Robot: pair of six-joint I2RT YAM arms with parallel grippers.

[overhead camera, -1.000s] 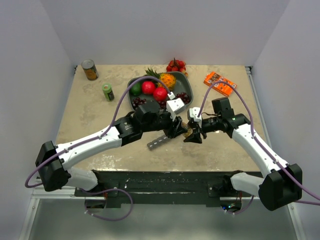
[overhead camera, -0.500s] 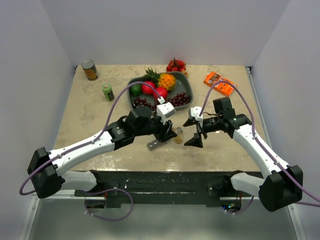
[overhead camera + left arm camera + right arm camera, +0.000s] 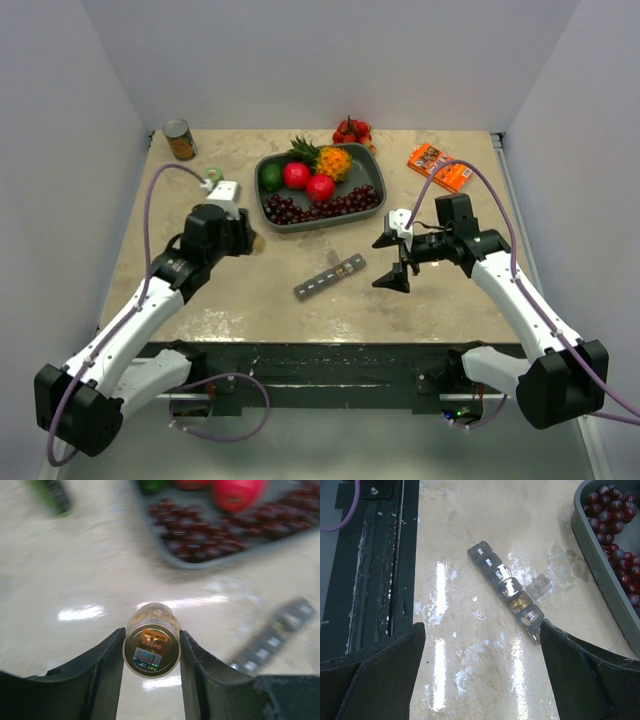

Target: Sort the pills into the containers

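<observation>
L hand (image 3: 151, 641) clamped on pill bottle (image 3: 151, 654) at left of bench (image 3: 440, 300), well apart from pill box (image 3: 507, 586). Box lies mid-bench, just near of fruit tray (image 3: 582, 530), one lid up, gold pills (image 3: 519, 602) inside. R hand (image 3: 481, 626) spread wide, empty, by box. Risk: bottle gripped sideways; if uncapped (can't tell), pills could spill on bench.

Two grippers mine: left gripper (image 3: 151, 639), right gripper (image 3: 480, 630). One pill bottle (image 3: 151, 654). One strip of containers (image 3: 502, 577), about seven compartments, exact count unclear to me; one lid up, pills (image 3: 520, 602) inside too small to count. One fruit tray (image 3: 310, 227): one pineapple (image 3: 335, 160), two red apples (image 3: 296, 175), one lime (image 3: 271, 178), grapes (image 3: 320, 207) too many to count. One can (image 3: 179, 139), one green bottle (image 3: 212, 176), one orange box (image 3: 439, 167), one cluster of red fruit (image 3: 352, 130).
</observation>
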